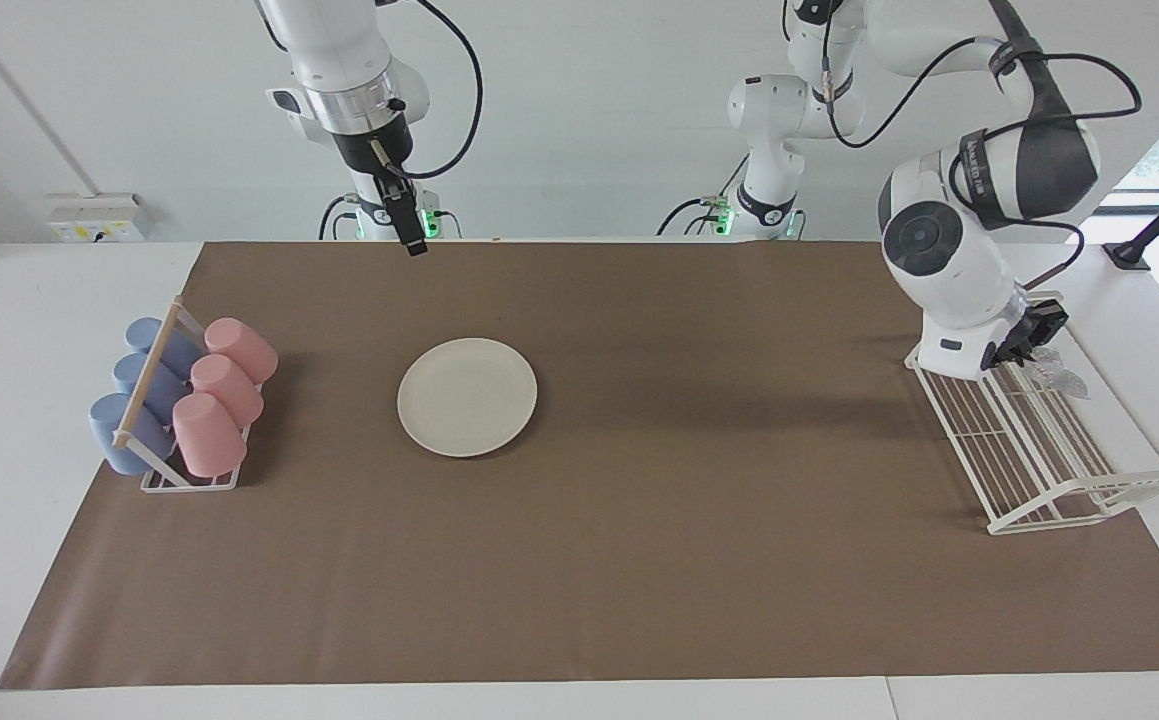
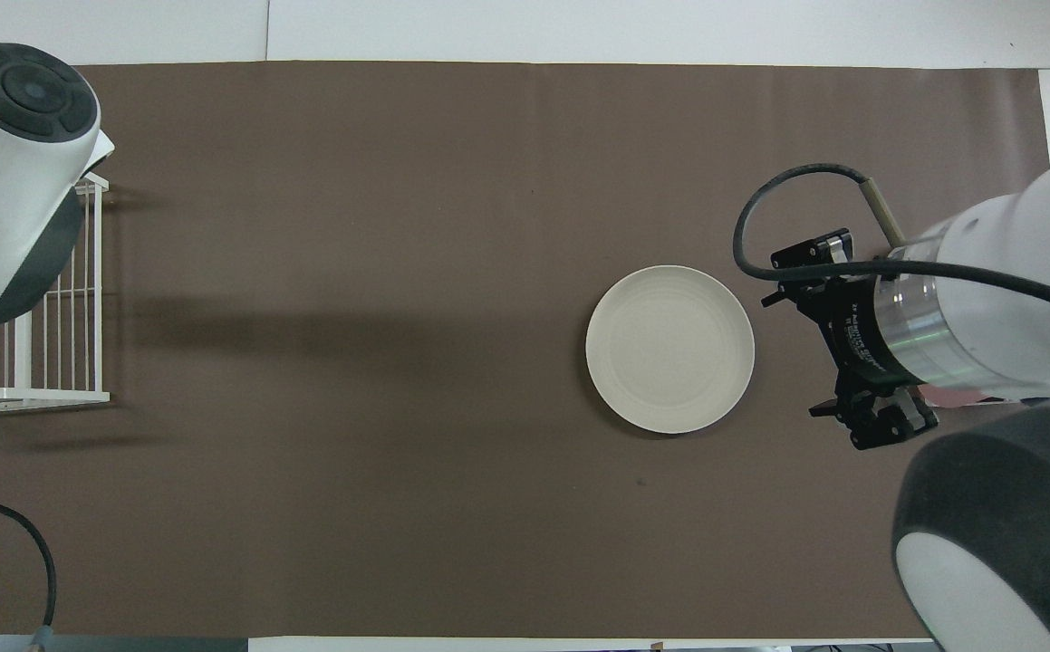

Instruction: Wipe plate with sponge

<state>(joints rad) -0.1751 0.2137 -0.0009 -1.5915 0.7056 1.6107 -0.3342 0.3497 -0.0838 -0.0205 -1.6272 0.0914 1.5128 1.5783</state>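
**Sponge gripped at the wire rack, plate bare on the mat**

In the facing view, the plate is seen lying flat on the brown mat, toward the right arm's end of the table and well apart from everything else. Nothing rests on it. Beside it, further toward that end, a cup rack is loaded with pink cups and blue cups lying on their sides. At the left arm's end a white wire rack is set partly on the mat. The left gripper is held low over the end of this rack nearer the robots, its fingertips brought together on the sponge, a silvery crinkled pad that hangs from the fingers above the wires. The right gripper is raised over the mat between the plate and the cup rack, pointed downward, seen edge-on, with nothing held; its fingers are taken to be spread wide.

In the overhead view, the plate is shown whole and uncovered. The right gripper is seen with its fingers parted wide, over the mat between the plate and the cup rack, which it largely hides. The wire rack is partly covered by the left arm; the left gripper and the sponge are hidden beneath it.
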